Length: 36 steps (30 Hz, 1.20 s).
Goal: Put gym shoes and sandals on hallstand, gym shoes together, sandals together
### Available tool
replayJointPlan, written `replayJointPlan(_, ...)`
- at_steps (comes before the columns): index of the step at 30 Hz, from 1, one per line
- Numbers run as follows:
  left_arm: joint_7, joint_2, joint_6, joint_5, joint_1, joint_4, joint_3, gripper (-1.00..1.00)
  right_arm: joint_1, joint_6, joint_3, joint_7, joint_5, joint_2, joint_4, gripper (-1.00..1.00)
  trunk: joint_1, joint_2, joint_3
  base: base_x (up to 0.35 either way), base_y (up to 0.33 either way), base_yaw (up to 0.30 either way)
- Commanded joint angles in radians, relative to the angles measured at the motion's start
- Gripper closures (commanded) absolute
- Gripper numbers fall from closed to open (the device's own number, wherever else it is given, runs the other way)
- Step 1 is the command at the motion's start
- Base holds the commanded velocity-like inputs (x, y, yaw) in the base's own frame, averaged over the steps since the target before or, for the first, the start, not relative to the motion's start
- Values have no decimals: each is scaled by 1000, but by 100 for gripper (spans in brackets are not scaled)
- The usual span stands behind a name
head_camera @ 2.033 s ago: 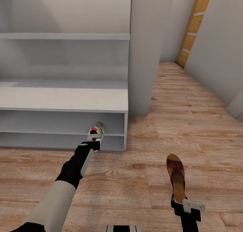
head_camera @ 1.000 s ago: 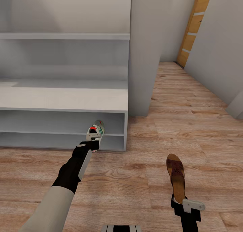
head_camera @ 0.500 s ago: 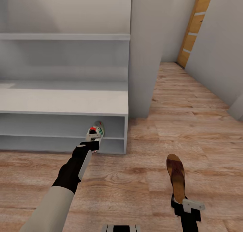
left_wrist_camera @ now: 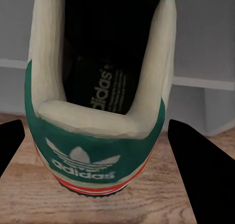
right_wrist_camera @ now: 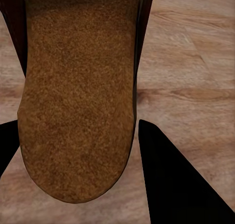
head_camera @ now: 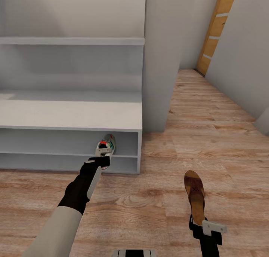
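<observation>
Two shoes were in hand at once. The left gripper (head_camera: 101, 160) pinched a gym shoe (head_camera: 106, 145) by its heel, fingers (left_wrist_camera: 196, 160) closed against both sides of the green heel tab, and held it toe-first at the mouth of the hallstand (head_camera: 71, 115), just at the front edge of the shelf near the right end. The right gripper (head_camera: 203, 227) pinched a sandal (head_camera: 195, 195) at the heel end of its cork footbed, held low above the corridor floor (head_camera: 209, 137), well apart from the rack. The risk, as I judged it, lay with the sneaker: if let go while its heel overhung the shelf edge, it could tip back onto the planks. Its toe could also catch the shelf lip or the end panel and twist in the grip.
</observation>
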Motion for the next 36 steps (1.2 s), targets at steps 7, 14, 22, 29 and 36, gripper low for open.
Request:
replayJointPlan(7,1,0,-1,-1,0,0,0,100,0,-2,-1,0,-4,1,-1,100,0,0,0,9,0,0)
replayJointPlan(14,1,0,-1,-1,0,0,1,100,0,-2,-2,-1,-3,0,-2,100,0,0,0,3,0,0)
replayJointPlan(22,0,0,0,-1,0,3,4,100,0,-2,-3,-1,-3,-2,-2,100,0,0,0,35,0,0)
replayJointPlan(29,-1,0,-2,-1,0,4,3,100,0,-2,-4,-1,-4,-2,-1,100,0,0,0,195,0,0)
replayJointPlan(36,-1,0,-2,-1,0,5,3,100,0,-2,-7,-2,-5,-2,-2,100,0,0,0,77,0,0)
